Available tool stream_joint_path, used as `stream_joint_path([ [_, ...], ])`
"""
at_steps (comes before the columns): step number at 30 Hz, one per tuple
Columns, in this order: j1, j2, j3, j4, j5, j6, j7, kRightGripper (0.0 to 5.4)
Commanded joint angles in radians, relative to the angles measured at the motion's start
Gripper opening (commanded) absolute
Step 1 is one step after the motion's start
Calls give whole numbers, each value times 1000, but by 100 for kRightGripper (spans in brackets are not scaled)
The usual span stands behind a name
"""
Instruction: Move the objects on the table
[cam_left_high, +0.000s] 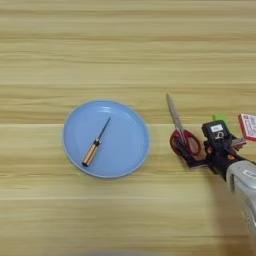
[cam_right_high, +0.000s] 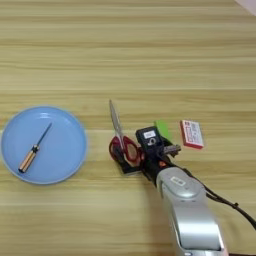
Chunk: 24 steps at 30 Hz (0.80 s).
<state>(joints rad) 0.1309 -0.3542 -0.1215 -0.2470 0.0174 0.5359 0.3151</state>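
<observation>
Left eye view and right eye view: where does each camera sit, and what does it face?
Left eye view: on the head, facing down at the table; the arm and claw enter bottom right.
Right eye view: same head, reaching further right; more of the arm shows, plus a red card.
Shared: plate, screwdriver, scissors, green block.

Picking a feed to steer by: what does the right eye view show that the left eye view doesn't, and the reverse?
Only the right eye view shows the whole red-and-white card, the table right of it, the full silver forearm and its black cable. Only the left eye view shows bare table left of the light-blue plate. Both share the plate holding the orange-handled screwdriver, the red-handled scissors with blades pointing away, the green block partly hidden, and the right gripper at the scissor handles.
</observation>
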Motion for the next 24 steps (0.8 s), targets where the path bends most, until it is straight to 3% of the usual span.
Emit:
stream_joint_path([
  [1, -31, -43, -27, -6, -14, -26, -12, 533],
  [8, -35, -43, -36, -5, -10, -30, -10, 533],
  [12, -56, -11, -64, -17, 40, -55, -3, 533],
  [24, -68, 22, -93, -57, 89, -89, -17, 533],
])
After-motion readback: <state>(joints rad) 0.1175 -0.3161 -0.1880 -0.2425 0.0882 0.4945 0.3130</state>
